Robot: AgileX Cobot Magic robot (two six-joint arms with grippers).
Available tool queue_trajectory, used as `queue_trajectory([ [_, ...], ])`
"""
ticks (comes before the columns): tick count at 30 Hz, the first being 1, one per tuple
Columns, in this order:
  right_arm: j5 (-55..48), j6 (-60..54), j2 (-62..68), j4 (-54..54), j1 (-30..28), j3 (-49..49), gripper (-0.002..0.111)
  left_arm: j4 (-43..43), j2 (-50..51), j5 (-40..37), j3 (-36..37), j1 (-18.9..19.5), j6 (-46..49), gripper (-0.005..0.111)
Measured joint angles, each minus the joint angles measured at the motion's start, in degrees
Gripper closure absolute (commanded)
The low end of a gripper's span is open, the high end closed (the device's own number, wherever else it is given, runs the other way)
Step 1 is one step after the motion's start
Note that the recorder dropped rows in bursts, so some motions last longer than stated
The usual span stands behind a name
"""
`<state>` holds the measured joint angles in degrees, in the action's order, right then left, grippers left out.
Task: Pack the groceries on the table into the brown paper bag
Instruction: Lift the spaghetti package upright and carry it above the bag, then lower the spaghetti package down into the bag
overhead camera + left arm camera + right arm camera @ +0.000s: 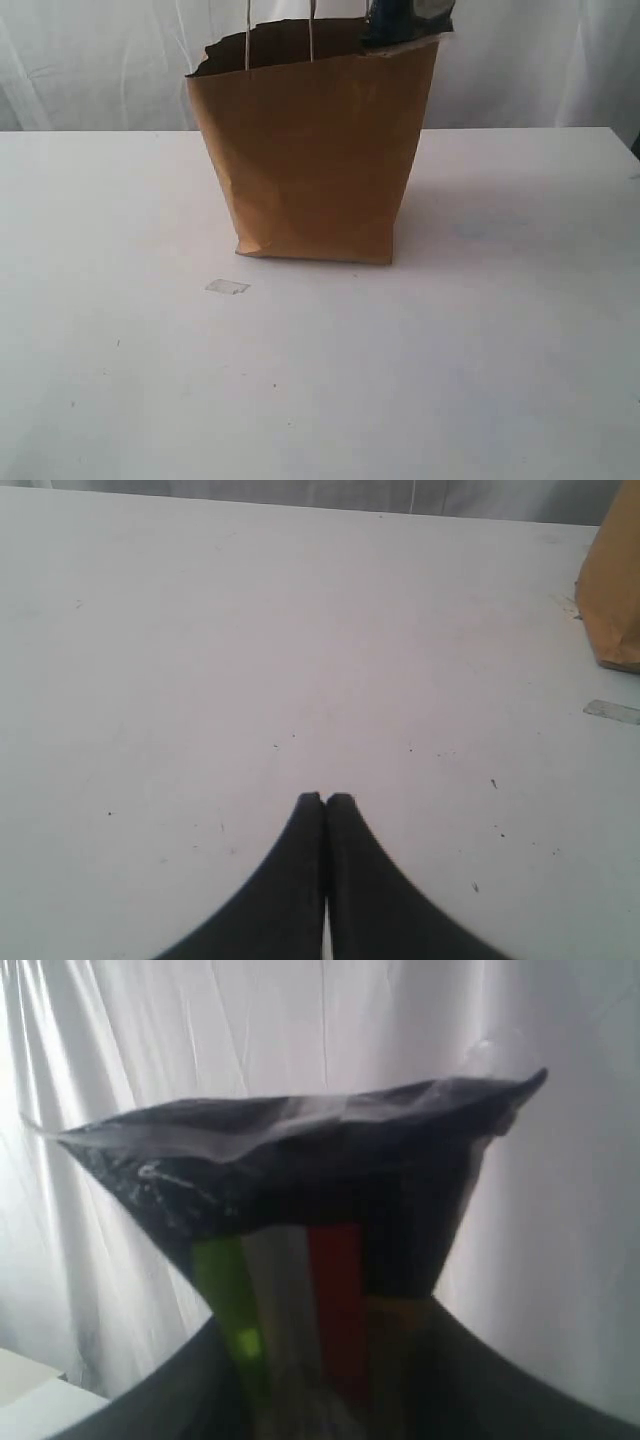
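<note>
Risk: your right gripper (330, 1390) clamps the long dark Italian-flag pasta packet (300, 1150) above the upper-right rim of the tall brown paper bag (310, 160); lowered there, it may snag and tip the bag. Left gripper (325, 802) closed, empty.

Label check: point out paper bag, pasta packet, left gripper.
paper bag (310, 160): exterior view, front face.
pasta packet (330, 1160): right wrist view, dark upper panel.
left gripper (326, 800): left wrist view, between shut tips.
</note>
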<state>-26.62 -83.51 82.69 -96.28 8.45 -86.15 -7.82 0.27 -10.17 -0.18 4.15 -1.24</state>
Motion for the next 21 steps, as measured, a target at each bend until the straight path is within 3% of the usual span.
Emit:
queue_trajectory([
  [10,6.75,-2.50,2.81,-1.89,6.99,-9.84,0.108,0.00,0.00,0.00,0.00,0.00,0.00,0.107],
  [21,5.71,-16.61,8.24,-1.46,11.45,-10.07,0.108,0.00,0.00,0.00,0.00,0.00,0.00,0.107],
])
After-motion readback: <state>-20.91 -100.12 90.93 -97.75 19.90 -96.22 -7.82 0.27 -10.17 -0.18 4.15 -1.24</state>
